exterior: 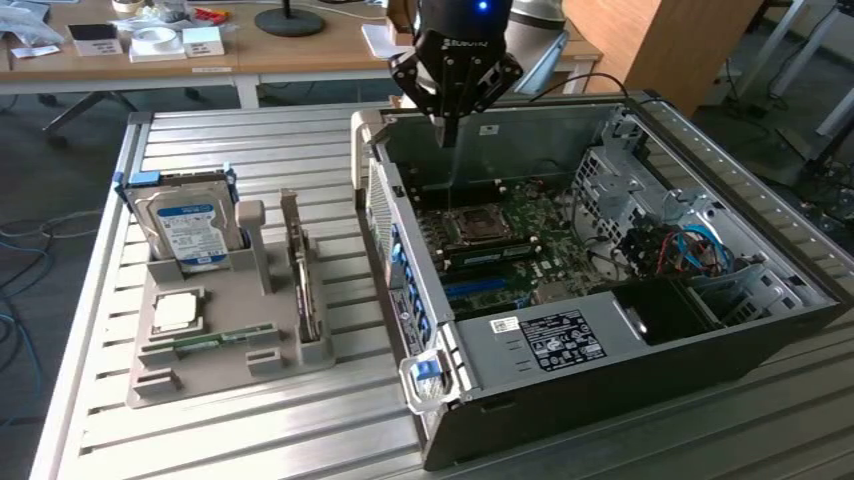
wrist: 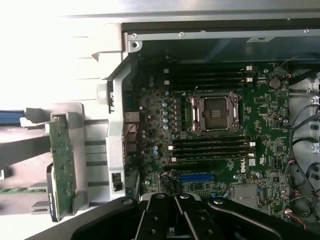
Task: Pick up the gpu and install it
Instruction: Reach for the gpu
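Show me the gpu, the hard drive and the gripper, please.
gpu (wrist: 62, 165): wrist view, on its green circuit board.
hard drive (exterior: 187, 225): exterior view, on its blue-white label.
gripper (exterior: 449, 132): exterior view, between its shut fingertips.

The gripper (exterior: 447, 138) is matte black throughout. Above the fingers (exterior: 443, 128) sits a blocky body carrying a line of small white lettering (exterior: 463, 45), and higher still a small blue light (exterior: 481, 8) glows. Angled black links (exterior: 407, 80) spread from the body on either side and narrow toward the fingers, giving a diamond outline. Above and beside this body shows a rounded, silver-grey arm segment (exterior: 537, 15).

In the wrist view the gripper (wrist: 175, 198) shows as broad black outer links (wrist: 112, 220) flanking the fingers (wrist: 159, 216), which have paler grey edges. Small round pins (wrist: 128, 201) mark the link joints beside the fingers.
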{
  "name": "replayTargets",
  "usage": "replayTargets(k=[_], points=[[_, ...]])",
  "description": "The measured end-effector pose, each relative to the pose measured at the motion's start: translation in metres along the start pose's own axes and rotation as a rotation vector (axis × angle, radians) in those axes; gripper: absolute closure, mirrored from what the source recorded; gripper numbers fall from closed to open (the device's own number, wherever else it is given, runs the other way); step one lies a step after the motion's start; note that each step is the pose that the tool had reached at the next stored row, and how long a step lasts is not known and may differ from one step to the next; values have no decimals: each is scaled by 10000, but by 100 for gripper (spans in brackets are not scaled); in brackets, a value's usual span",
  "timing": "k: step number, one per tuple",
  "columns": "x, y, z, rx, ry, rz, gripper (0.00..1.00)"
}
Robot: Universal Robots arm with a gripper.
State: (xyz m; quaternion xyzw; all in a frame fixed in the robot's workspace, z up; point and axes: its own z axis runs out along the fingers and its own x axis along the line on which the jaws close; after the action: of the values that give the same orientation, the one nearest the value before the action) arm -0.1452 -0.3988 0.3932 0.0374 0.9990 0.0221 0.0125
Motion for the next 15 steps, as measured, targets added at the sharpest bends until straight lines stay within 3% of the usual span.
replayTargets(k=[15], points=[[249,-18,-7,0,0,-1,89]])
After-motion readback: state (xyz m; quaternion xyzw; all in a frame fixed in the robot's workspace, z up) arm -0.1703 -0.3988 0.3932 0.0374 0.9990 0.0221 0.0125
